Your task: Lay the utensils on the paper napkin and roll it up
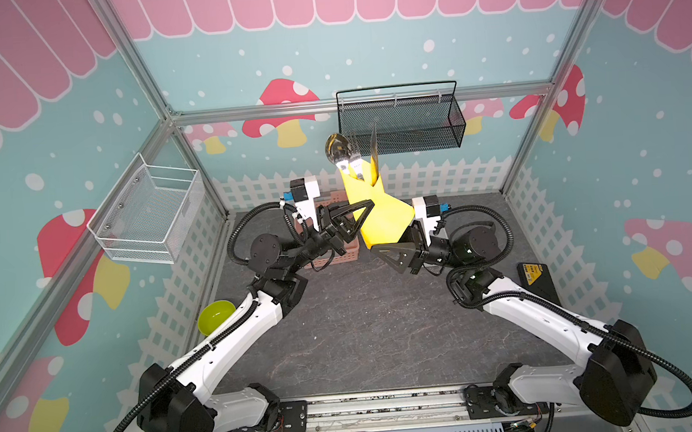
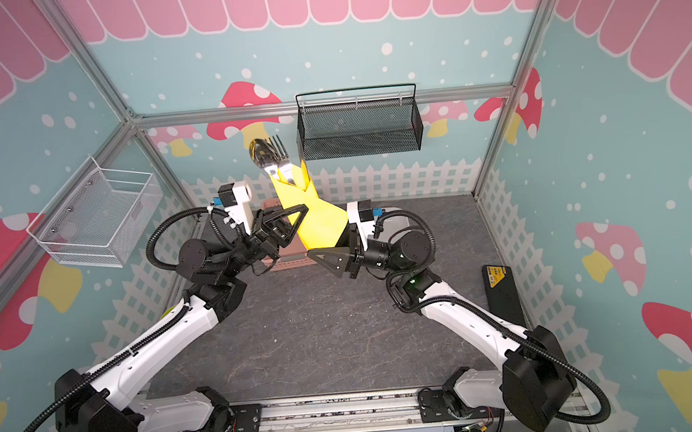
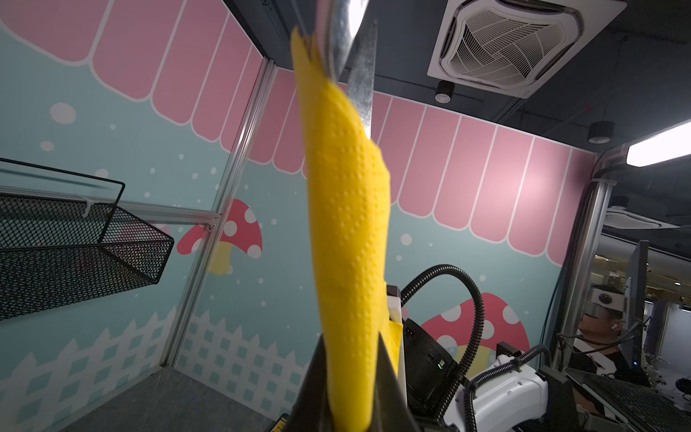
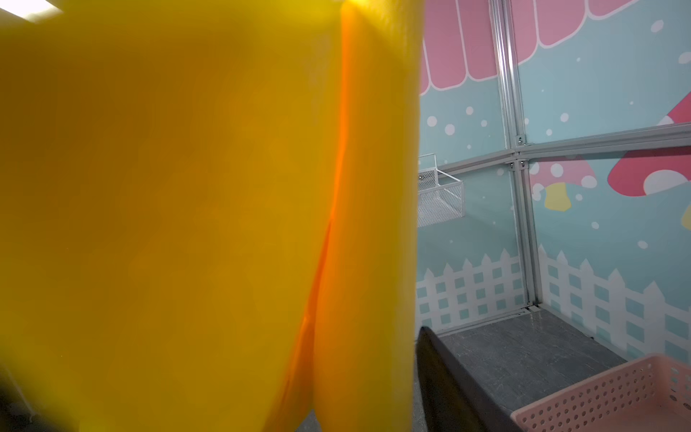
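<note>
Note that your left gripper (image 1: 364, 215) clamps the paper napkin (image 1: 386, 218) wrapping the utensils (image 1: 350, 154); the right gripper (image 1: 392, 239) state is indeterminate.

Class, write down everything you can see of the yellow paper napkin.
The paper napkin is thin, bright yellow paper with dotted embossing. It is wrapped into a loose cone and held aloft at a tilt. The left gripper pinches it around the middle. The metal heads of the utensils stick out of its narrow upper end, while its lower end flares wide and loose.
</note>
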